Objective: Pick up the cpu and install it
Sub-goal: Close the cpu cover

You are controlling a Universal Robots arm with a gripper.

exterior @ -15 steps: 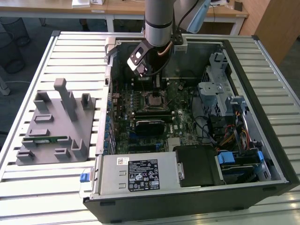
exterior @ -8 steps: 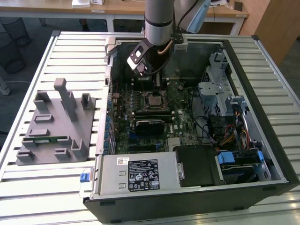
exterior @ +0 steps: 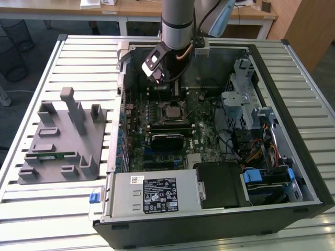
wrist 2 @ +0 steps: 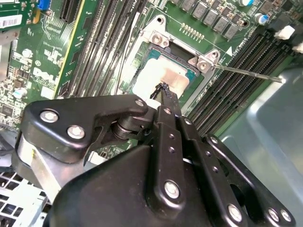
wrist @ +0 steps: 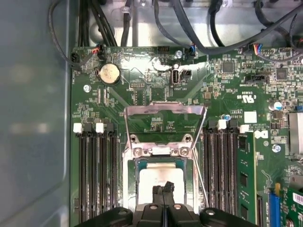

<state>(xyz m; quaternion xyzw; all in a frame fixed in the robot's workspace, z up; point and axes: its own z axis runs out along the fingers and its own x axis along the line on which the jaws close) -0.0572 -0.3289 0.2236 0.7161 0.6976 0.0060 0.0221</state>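
Slatted metal table (exterior: 31, 209) carries an open computer case (exterior: 209, 226); a grey plastic fixture (exterior: 57, 138) sits at the exterior view's left, close beside the case. Robot arm (exterior: 178, 21) reaches down over the motherboard (wrist: 142, 71). In both wrist views the cpu (wrist: 161, 176) (wrist 2: 163, 74) lies flat in its socket, pale metal top up, between the banks of memory slots (wrist: 97, 175). Socket load plate (wrist: 163, 118) is hinged up, open. Gripper (wrist: 163, 188) (wrist 2: 163, 89): fingers pressed together, holding nothing, tips over the cpu's top. Contact with it: cannot tell.
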